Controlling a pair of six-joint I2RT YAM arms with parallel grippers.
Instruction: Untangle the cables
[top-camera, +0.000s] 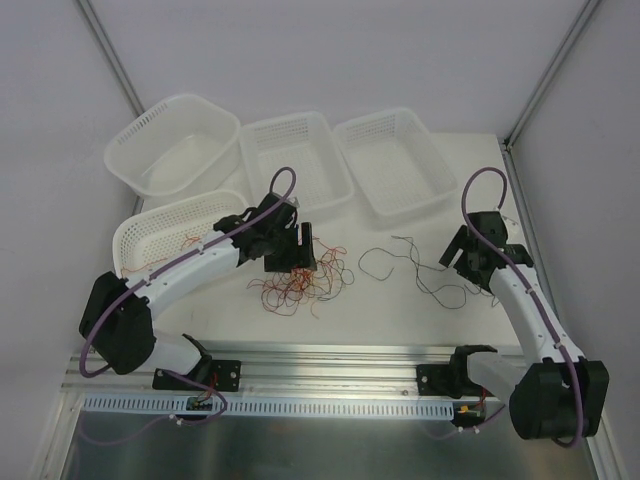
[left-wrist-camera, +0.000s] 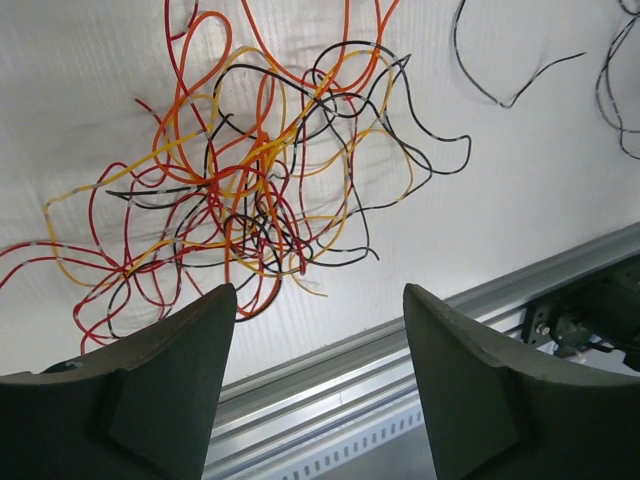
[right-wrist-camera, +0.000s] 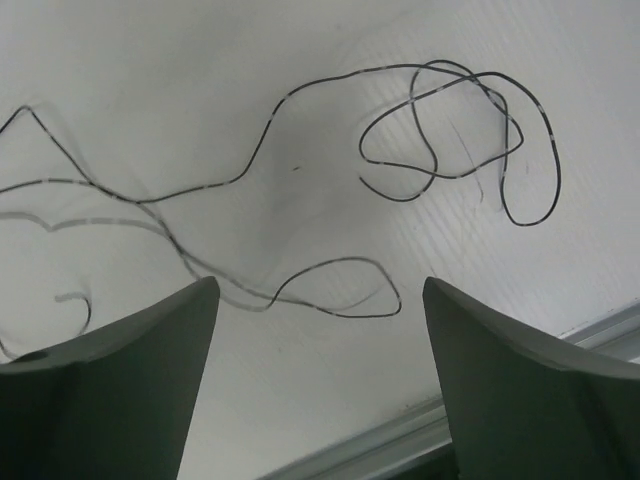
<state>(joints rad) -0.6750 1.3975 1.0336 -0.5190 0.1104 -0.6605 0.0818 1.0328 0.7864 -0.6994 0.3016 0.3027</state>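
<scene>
White table (top-camera: 400, 320) fills the top view, pale walls closing in on both sides and a metal rail (top-camera: 330, 358) running along the near edge. Four white mesh baskets (top-camera: 295, 160) sit at the back: three in a row and a fourth standing upright at the left, with a few red strands lying inside it. Both arms are stretched out over the surface, the left arm (top-camera: 190, 265) reaching towards the middle, the right arm (top-camera: 530, 310) angled in from the right.

And there's the main knot: the cables (top-camera: 300, 282), a loose heap of red, orange, yellow and black wires (left-wrist-camera: 250, 190), sit mid-table directly under the left gripper (top-camera: 290, 260). From the left wrist camera the left gripper (left-wrist-camera: 320, 300) is spread wide and holds nothing, the heap lying just past its fingertips and slightly to their left.

Over to the right, a few thin black wires (top-camera: 418, 262) lie apart from the heap, curling in open loops (right-wrist-camera: 340, 75) on the bare table. The right gripper (top-camera: 462, 262) hangs beside them, and its wrist view shows the right gripper (right-wrist-camera: 310, 290) parted and empty, one black loop lying between the two fingers (right-wrist-camera: 150, 360) further out
</scene>
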